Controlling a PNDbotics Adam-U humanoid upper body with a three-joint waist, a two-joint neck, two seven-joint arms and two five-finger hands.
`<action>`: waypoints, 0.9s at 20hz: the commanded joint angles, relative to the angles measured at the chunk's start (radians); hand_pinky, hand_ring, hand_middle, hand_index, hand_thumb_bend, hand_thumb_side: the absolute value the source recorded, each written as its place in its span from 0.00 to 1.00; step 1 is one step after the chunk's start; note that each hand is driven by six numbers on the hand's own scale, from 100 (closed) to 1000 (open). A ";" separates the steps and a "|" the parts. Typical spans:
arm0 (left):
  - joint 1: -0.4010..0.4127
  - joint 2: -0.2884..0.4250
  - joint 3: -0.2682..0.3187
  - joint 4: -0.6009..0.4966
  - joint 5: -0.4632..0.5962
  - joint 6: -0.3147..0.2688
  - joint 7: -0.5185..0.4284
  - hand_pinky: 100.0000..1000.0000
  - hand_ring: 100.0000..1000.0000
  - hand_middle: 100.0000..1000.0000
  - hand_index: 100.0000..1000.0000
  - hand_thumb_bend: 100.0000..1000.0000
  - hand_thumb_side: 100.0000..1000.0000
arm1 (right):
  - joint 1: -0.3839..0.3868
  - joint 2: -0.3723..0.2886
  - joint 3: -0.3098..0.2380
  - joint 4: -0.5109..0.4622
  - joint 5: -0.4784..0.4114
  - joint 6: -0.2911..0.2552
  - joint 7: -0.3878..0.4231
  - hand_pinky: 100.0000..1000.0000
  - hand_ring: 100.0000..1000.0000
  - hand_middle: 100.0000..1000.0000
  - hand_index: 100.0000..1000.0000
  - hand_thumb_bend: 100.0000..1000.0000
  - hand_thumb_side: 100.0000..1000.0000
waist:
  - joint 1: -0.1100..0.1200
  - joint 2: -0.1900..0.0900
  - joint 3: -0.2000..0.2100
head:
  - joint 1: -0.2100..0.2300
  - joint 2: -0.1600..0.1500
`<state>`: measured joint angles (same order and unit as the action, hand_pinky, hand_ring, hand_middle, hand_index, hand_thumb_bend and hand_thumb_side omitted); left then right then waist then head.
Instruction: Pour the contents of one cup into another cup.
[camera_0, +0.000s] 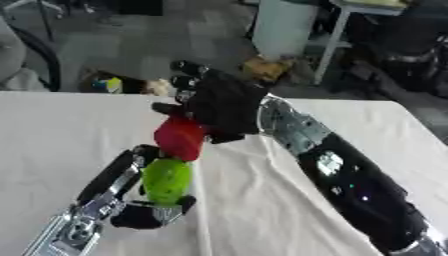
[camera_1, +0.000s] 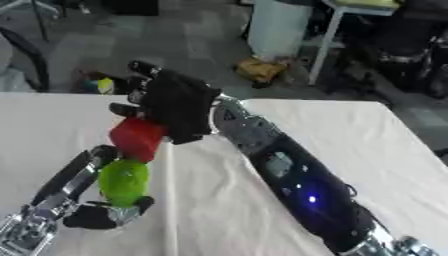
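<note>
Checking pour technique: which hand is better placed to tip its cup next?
Right. The right hand holds the red plastic cup directly above the green plastic cup, which the left hand holds below as receiver.

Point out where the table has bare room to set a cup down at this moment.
Bare cloth lies to the right of the right arm, out to the table edge, and at far left beyond the left hand. It is crowded at centre: the right hand tips the red cup over the green cup, which the left hand holds.
</note>
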<state>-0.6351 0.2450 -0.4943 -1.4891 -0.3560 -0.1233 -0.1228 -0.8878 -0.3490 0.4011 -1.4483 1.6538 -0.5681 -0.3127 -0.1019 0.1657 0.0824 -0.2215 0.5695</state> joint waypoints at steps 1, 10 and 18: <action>-0.023 -0.004 0.013 -0.014 0.001 -0.003 -0.001 0.39 0.09 0.25 0.69 0.00 0.14 | -0.022 -0.028 -0.012 -0.010 0.001 0.002 -0.003 0.71 0.48 1.00 0.76 0.00 0.22 | 0.004 -0.021 -0.002 | 0.002 -0.007; -0.022 -0.004 0.013 -0.014 0.001 -0.003 -0.001 0.39 0.09 0.25 0.69 0.00 0.14 | -0.021 -0.030 -0.013 -0.010 -0.004 0.003 0.001 0.71 0.48 1.00 0.76 0.00 0.22 | 0.006 -0.021 -0.005 | 0.003 -0.006; -0.017 -0.003 0.019 -0.004 -0.013 -0.006 0.011 0.40 0.09 0.25 0.69 0.00 0.15 | -0.010 -0.034 -0.022 -0.009 -0.039 0.013 0.011 0.71 0.49 1.00 0.74 0.00 0.23 | 0.008 -0.020 -0.008 | 0.006 -0.008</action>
<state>-0.6350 0.2450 -0.4891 -1.4823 -0.3629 -0.1269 -0.1178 -0.8838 -0.3573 0.3964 -1.4484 1.6295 -0.5592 -0.3042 -0.1001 0.1654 0.0752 -0.2185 0.5694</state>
